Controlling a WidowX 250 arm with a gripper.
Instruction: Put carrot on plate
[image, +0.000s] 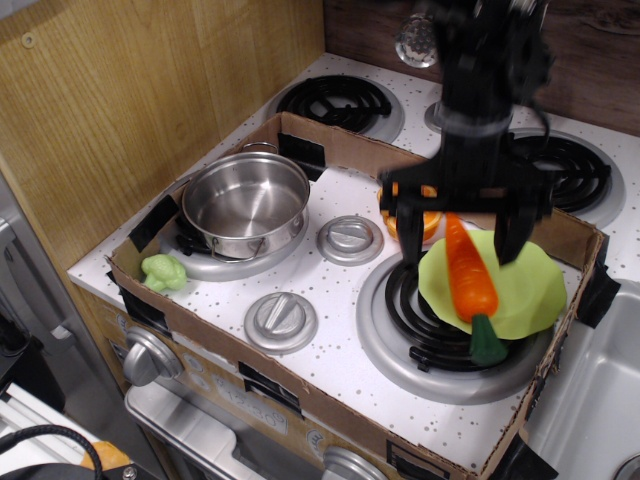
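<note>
on plate (520, 290): glossy orange carrot (467, 272) (green stub)

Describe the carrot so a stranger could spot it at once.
Find the front right burner inside the cardboard tray; a lime-green plate sits on it. The carrot lies across that plate: long, tapered, glossy orange, green stub overhanging, unlike the round orange fruit half behind.

Toy stove top ringed by a low cardboard wall (330, 395)

A steel pot (245, 204) sits toward the left edge, a small light green toy vegetable (164, 272) at the front-left corner, three silver knobs (281, 321) mid-counter, and a halved orange fruit toy (408, 214) behind the front-right black coil burner (425, 325).
</note>
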